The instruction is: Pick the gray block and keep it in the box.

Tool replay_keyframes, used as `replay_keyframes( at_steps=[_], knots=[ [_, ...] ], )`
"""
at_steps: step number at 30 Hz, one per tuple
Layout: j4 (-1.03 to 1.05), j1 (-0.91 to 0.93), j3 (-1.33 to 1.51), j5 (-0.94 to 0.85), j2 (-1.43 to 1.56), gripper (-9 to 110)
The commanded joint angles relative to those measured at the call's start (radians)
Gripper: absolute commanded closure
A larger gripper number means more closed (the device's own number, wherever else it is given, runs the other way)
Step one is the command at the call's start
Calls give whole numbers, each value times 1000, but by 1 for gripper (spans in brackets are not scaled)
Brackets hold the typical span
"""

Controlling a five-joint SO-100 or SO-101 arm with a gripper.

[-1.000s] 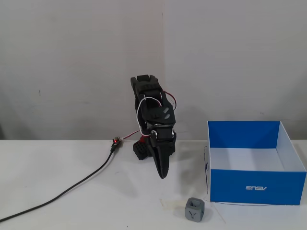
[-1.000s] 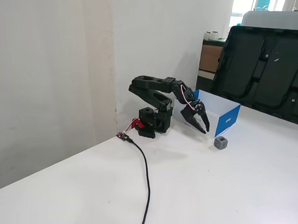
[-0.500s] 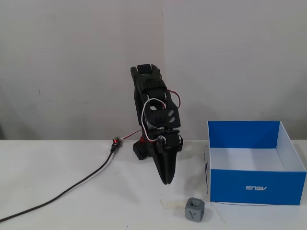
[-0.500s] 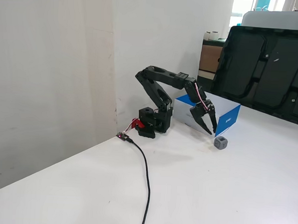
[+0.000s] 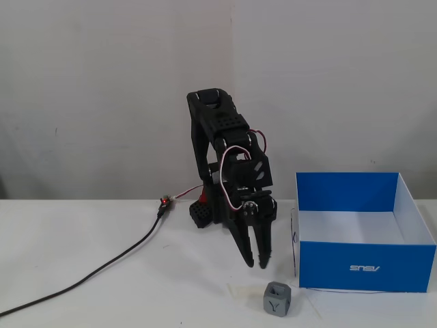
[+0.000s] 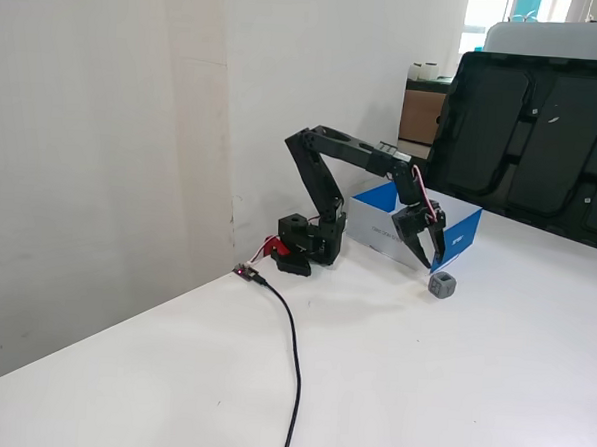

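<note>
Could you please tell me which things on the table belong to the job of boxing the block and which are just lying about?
Belonging to the job:
- gray block, on the table in front of the box
- blue box, open-topped
- claw, slightly open above the block

Just lying about:
- black cable
- dark tray leaning behind the table
</note>
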Motion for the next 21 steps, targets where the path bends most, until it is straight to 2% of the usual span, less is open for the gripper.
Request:
replay_keyframes(
  at_steps=[1, 7, 21],
  knots=[
    [37, -8, -120, -8, -41, 85],
    [94, -2, -213, -54, -176, 79],
    [179, -21, -316, -150, -278, 76]
  ],
)
